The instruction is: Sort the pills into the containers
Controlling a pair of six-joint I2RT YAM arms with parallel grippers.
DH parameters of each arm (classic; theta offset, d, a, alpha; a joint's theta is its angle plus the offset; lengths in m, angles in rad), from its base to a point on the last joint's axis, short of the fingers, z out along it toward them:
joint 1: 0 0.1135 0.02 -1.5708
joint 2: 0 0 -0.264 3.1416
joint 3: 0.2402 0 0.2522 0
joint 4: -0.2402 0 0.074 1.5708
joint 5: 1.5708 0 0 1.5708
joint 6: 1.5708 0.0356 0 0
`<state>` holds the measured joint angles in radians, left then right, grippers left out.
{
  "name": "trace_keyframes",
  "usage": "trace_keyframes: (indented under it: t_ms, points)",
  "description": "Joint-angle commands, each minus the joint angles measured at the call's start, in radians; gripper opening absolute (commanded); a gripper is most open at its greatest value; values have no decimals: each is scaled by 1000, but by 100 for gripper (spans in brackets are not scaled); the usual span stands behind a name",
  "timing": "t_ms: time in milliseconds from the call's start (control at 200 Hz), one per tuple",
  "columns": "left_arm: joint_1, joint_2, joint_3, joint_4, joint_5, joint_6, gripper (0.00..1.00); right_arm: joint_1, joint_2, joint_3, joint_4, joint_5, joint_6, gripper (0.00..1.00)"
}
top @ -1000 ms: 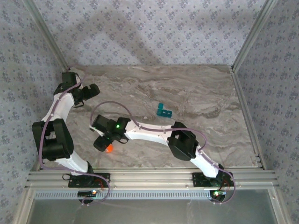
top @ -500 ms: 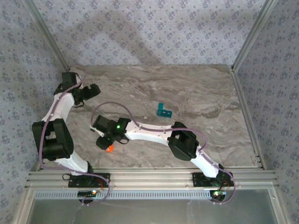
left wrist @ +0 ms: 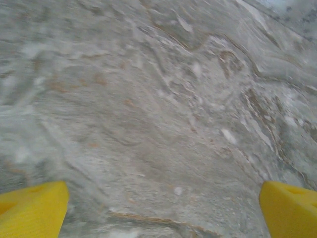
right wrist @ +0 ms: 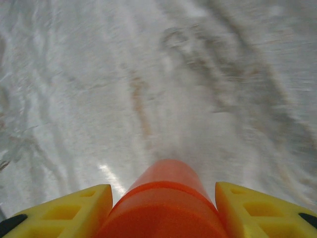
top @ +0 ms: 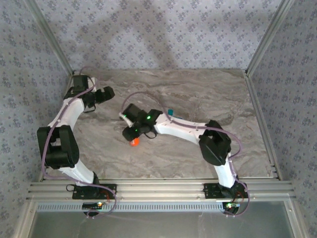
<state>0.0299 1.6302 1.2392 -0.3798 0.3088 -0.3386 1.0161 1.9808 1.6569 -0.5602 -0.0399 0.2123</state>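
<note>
Wrist view: my right claw (right wrist: 161, 210) is clamped on the bottle (right wrist: 166, 193). From above I see the organiser (top: 170, 113) at frame centre, against that arm's upper edge. My left claw (left wrist: 162, 208) gapes wide over table (left wrist: 148, 99).

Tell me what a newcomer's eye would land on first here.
The bright orange bottle, clamped in the right end effector left of centre over the marble table, draws the eye first. Next, a sliver of teal pill organiser peeks out behind the right arm; the left end effector hangs wide open at the far left.
</note>
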Motion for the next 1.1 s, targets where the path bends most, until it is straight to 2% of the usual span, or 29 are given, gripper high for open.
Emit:
trace_keyframes:
  t_ms: [0,150,320,490,635,725,920,1099]
  points:
    - [-55,31,21,38,25,1,98,-78,-96,-47,20,-2,-14,42]
    - [-129,86,53,37,18,-7,98,-213,-175,-106,33,-39,-19,42]
    - [-213,158,96,34,71,4,98,-371,-237,-141,35,-109,-22,42]
    - [-312,191,84,137,102,45,98,-530,-277,-143,20,-208,-6,42]
    - [-402,203,66,242,134,138,97,-647,-280,-111,-16,-325,9,41]
    - [-462,196,32,331,152,217,96,-693,-276,-79,-67,-384,-4,41]
    - [-559,164,-122,665,182,339,96,-751,-271,-57,-107,-468,-17,41]
    - [-587,163,-161,781,252,375,91,-780,-259,-92,-47,-574,50,41]
